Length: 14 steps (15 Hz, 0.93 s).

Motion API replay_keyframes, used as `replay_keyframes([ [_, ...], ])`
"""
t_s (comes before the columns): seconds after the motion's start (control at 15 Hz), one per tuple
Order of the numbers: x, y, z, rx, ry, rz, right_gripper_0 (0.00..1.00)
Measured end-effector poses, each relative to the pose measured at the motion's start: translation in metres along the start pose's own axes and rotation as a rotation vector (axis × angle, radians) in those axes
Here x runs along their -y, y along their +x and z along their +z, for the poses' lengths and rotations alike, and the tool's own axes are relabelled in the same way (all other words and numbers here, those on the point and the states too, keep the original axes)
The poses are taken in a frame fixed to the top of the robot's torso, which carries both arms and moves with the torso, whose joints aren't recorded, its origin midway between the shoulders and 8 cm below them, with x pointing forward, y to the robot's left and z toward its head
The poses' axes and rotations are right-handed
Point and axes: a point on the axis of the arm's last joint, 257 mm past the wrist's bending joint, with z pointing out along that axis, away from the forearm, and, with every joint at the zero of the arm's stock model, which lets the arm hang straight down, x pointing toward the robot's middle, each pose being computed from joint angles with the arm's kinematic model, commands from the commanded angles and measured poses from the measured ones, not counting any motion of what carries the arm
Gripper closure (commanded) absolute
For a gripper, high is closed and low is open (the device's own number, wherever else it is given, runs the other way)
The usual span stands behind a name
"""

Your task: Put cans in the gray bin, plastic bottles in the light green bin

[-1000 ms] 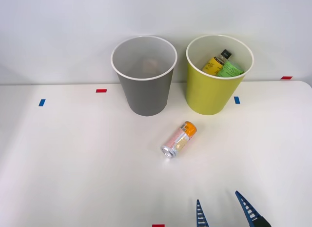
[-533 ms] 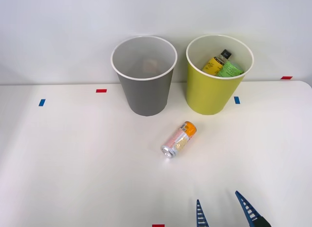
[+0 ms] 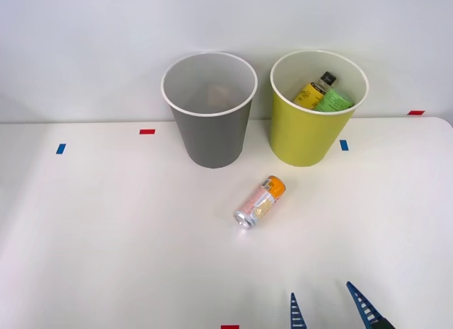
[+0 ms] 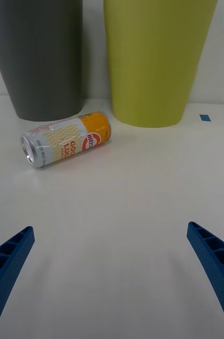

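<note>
The white surface (image 3: 106,237) carries two tall round bins standing upright side by side near its far edge, against the pale wall. The gray bin (image 3: 210,131) stands on the left and the light green bin (image 3: 304,134) on the right, with a narrow gap between them; their white rims do not touch. Inside the light green bin lie the two plastic bottles: the yellow-labelled bottle (image 3: 310,93) with a dark cap leans against the far wall, and the green-labelled bottle (image 3: 333,101) rests just beside it. The can (image 3: 260,201) lies on its side on the open surface, in front of the gap between the bins and apart from both. Its orange end points toward the light green bin and its silver top points toward the near edge. The right end effector (image 3: 329,311) sits low at the near edge of the surface, to the right of the can and well apart from it, with its two blue ribbed fingers (image 4: 6,259) spread wide and nothing between them. Bare surface lies between the end effector and the can, and also on both sides of the can. Small red and blue tape marks (image 3: 146,131) are stuck to the surface near the bins and at the near edge.
</note>
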Motion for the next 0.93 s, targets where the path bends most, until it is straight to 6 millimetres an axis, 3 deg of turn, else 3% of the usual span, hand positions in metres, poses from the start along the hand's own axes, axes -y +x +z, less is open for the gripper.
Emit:
replay_keyframes([
  [0.2,0.004,-0.007,0.016,-0.075,-0.002,0.016,0.00],
  [0.67,0.004,-0.041,0.048,-0.344,-0.055,0.244,0.00],
  [0.93,0.013,-0.062,0.080,-0.472,-0.100,0.316,0.00],
])
